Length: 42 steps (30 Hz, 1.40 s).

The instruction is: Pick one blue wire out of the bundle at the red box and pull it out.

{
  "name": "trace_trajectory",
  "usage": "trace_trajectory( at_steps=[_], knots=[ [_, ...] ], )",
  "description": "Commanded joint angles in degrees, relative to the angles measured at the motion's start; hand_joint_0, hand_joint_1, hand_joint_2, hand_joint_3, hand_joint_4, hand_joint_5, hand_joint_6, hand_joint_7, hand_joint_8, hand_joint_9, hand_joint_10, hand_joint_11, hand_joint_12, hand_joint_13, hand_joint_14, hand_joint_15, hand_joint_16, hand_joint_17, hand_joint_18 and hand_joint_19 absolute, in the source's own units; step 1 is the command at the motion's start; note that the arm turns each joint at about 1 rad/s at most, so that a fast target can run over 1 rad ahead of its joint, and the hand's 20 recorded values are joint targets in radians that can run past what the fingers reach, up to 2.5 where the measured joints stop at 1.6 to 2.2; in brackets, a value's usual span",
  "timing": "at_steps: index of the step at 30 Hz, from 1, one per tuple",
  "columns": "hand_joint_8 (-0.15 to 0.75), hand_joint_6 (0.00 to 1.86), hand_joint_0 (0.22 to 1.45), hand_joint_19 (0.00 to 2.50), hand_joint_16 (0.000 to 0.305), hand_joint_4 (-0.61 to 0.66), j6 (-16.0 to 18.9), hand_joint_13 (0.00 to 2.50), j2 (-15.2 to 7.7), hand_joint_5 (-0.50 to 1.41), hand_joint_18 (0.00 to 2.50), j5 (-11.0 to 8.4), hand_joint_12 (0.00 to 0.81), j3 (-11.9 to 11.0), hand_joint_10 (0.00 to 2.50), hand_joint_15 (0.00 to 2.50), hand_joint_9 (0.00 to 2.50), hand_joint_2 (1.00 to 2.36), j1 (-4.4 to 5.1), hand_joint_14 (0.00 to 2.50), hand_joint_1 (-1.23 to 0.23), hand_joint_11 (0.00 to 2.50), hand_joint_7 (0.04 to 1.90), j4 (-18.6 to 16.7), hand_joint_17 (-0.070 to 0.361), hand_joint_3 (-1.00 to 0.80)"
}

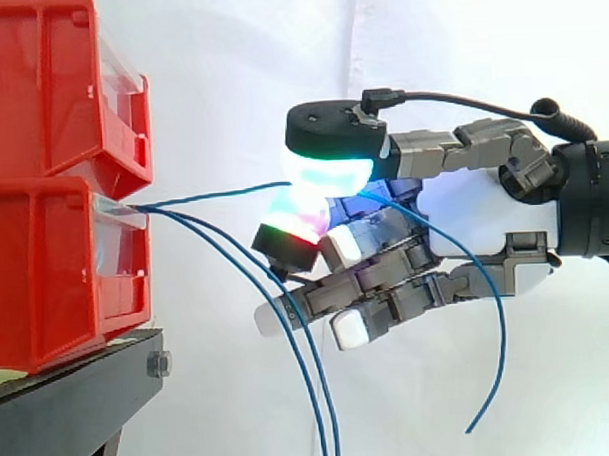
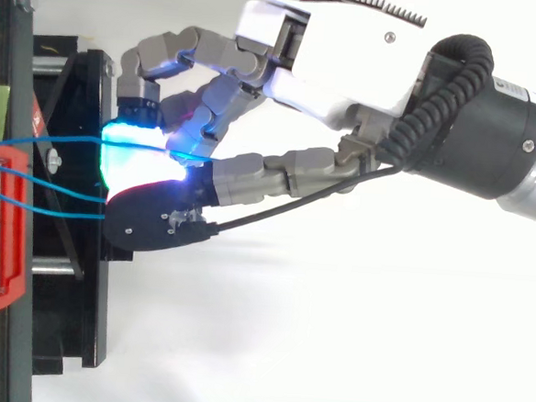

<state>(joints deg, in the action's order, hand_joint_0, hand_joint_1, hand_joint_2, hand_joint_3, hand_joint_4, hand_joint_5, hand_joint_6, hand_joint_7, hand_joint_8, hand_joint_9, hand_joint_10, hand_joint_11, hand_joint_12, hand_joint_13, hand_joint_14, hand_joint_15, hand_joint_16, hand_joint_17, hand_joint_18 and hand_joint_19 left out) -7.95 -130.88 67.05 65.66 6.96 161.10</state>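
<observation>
The hand (image 1: 474,217) pinches one blue wire (image 1: 223,194) between two glowing pads (image 1: 328,170), near the front edge of the lower red box (image 1: 46,267). That wire runs almost level from the box's front opening to the pinch, then droops past the palm. Two more wires (image 1: 288,334) hang from the same opening beside the black stand (image 1: 71,406).

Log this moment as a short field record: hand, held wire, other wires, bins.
hand: shut on held wire, pinched between glowing pads
held wire path: nearly level from lower red bin to the pads; free end hangs below the hand
loose wires: two, drooping from the same bin past the fingers
support: red bins stacked on black stand
</observation>
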Motion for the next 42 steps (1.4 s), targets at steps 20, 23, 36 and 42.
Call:
trace_trajectory(
  at_steps=[20,23,36,42],
  knots=[
    [0.403,0.56,0.55,0.52,0.066,0.37,-2.68,0.69,0.01,-0.03,0.89,-0.25,0.471,-2.03,0.01,0.26,1.11,1.02,-0.28,0.01,-0.45,0.47,1.37,3.6,0.148,-0.31],
    [0.4,0.52,0.57,0.53,0.065,0.38,-2.68,0.71,0.01,-0.02,0.91,-0.25,0.465,-2.03,0.02,0.27,1.13,1.02,-0.37,0.01,-0.45,0.48,1.45,3.6,0.146,-0.28],
    [0.423,0.54,0.57,0.52,0.063,0.39,-2.86,0.79,-0.07,0.01,0.96,-0.25,0.464,-2.03,0.02,0.28,1.24,1.03,-0.28,0.01,-0.66,0.53,1.53,3.69,0.142,-0.12],
    [0.394,0.5,0.55,0.53,0.062,0.42,-2.77,0.83,0.01,0.03,0.99,-0.43,0.453,-2.03,0.01,0.25,1.27,1.02,-0.28,0.01,-0.57,0.36,1.49,3.69,0.139,-0.28]
  ],
)
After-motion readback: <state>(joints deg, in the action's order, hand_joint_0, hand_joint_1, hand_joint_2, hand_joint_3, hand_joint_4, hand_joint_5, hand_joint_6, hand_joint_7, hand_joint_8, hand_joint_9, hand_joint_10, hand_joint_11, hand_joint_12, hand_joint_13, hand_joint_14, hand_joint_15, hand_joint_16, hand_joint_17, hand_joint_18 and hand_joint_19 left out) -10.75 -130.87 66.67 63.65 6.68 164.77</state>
